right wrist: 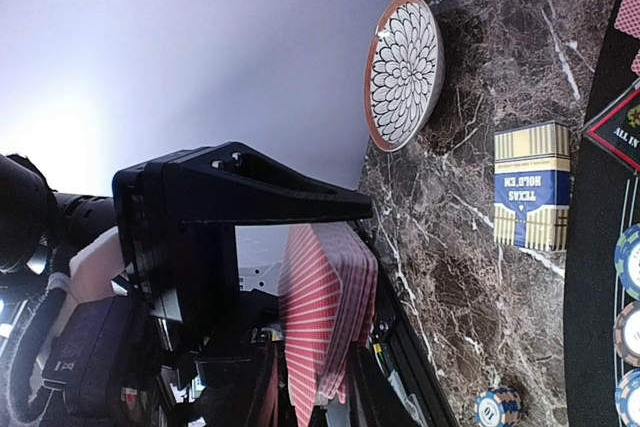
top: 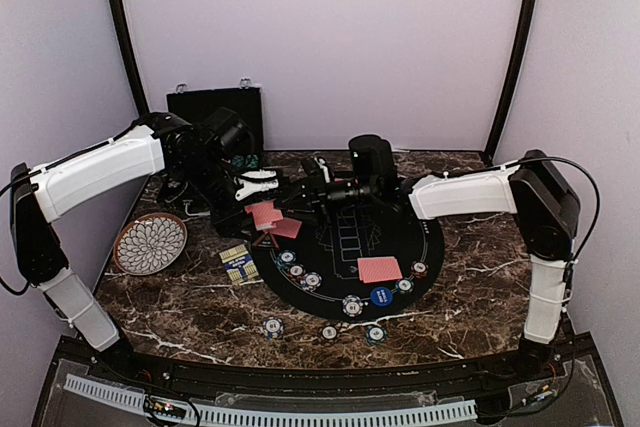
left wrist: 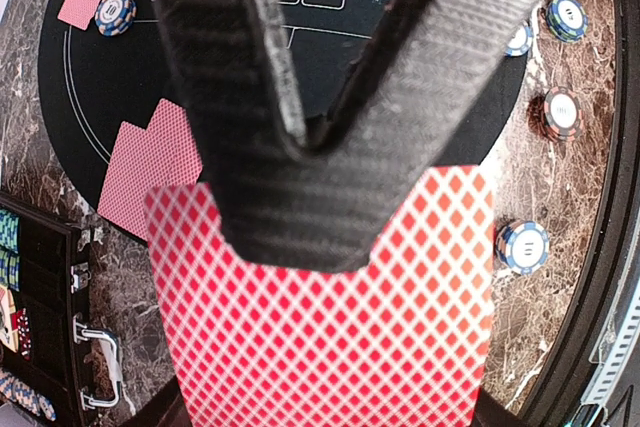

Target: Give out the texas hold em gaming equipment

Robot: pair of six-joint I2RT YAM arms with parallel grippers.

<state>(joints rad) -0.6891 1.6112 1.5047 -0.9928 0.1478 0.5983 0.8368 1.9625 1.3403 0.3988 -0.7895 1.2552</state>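
My left gripper (top: 262, 204) is shut on a deck of red-backed playing cards (left wrist: 330, 327), held over the left edge of the black round mat (top: 345, 247); its own fingers are hidden under the deck. My right gripper (top: 283, 199) reaches in from the right. Its black fingers (left wrist: 290, 217) meet over the deck's far end. In the right wrist view the cards (right wrist: 325, 297) fan out, pinched between that gripper's (right wrist: 318, 397) jaws. Loose red cards (top: 379, 269) (left wrist: 140, 172) lie on the mat. Striped chips (top: 352, 305) (left wrist: 524, 245) (right wrist: 497, 407) ring its near edge, beside a blue button disc (top: 381, 295).
A petal-pattern plate (top: 150, 243) (right wrist: 405, 72) sits at the left. A blue and gold card box (top: 237, 263) (right wrist: 532, 185) lies between the plate and the mat. An open black case (top: 213, 107) (left wrist: 40, 327) stands at the back left. Three chips (top: 329, 332) rest on the marble in front.
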